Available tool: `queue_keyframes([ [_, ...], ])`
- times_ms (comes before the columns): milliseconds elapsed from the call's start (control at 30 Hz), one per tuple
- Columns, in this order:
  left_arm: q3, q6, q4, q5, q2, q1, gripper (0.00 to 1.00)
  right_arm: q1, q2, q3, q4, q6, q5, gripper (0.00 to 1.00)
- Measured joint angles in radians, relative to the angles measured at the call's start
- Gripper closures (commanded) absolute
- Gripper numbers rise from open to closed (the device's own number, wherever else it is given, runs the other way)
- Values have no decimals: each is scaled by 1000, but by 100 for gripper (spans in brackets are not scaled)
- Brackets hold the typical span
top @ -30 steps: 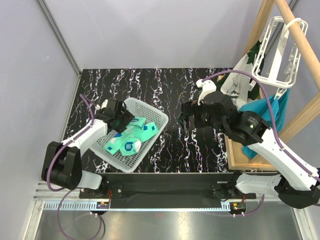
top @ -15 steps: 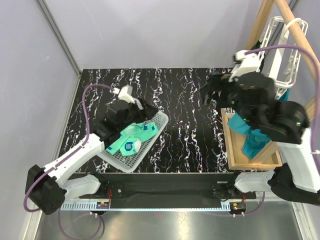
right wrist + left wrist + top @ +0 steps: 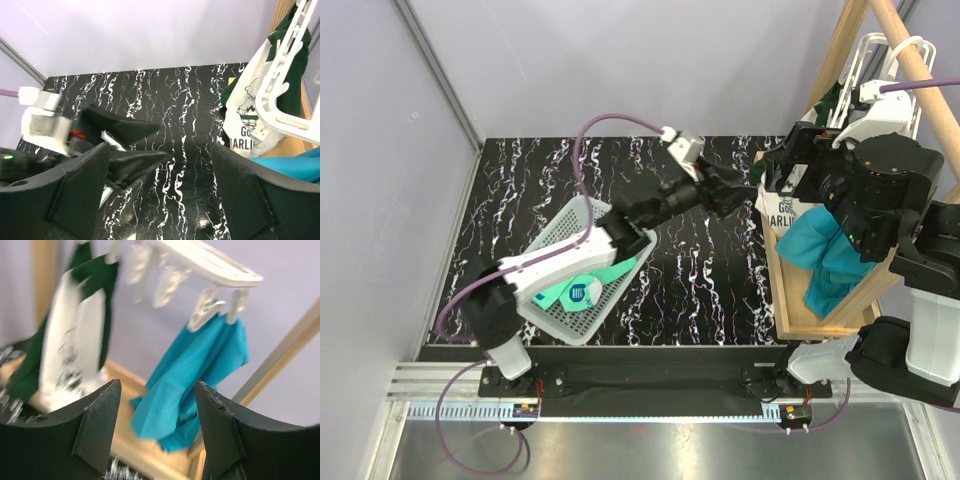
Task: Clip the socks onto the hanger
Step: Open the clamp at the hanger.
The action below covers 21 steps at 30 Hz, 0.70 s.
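Top view: the socks [image 3: 582, 290] lie heaped in the white mesh basket [image 3: 570, 322], lower left of centre. None is on the hanger [image 3: 885, 100], which hangs from the wooden pole [image 3: 910, 60] at upper right, its clips dangling low enough to be reached from below. The left arm stretches from its base at lower left diagonally over the basket and out across the black marbled bench [image 3: 620, 170]. The left pincer [image 3: 725, 195] points right toward the rack, well apart from the socks. The right arm rears high at the right edge, close under the camera, with the right pincer [image 3: 792, 168] aimed left and down. Left wrist view: the fingers [image 3: 100, 425] are spread and the gap is bare, no sock between them. Beyond them are the hanger's clips, two of which appear to pinch a teal cloth [image 3: 200, 370], with a green-and-white printed cloth [image 3: 75, 340] to the left. Judgement: this pincer is lined up on the clips but empty. Right wrist view: its fingers [image 3: 80, 190] stand wide apart with nothing held. It looks down on the bench, with the left arm at lower left of the frame and the hanger frame at the right edge. Judgement: the right arm is posed to watch or assist, and a sock must be fetched first.
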Motion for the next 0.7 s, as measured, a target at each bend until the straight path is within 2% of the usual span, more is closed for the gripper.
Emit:
queue_keyframes([
  [100, 94, 32, 96, 53, 122, -27, 34, 0, -16, -10, -2, -8, -5, 18],
  [333, 361, 85, 201, 161, 379, -59, 33, 0, -108, -97, -8, -16, -13, 19],
  [600, 614, 111, 256, 234, 566, -94, 33, 0, -201, -152, -25, -21, -50, 19],
  [700, 666, 116, 255, 237, 603, -101, 34, 0, -225, -154, -25, -23, -63, 18],
])
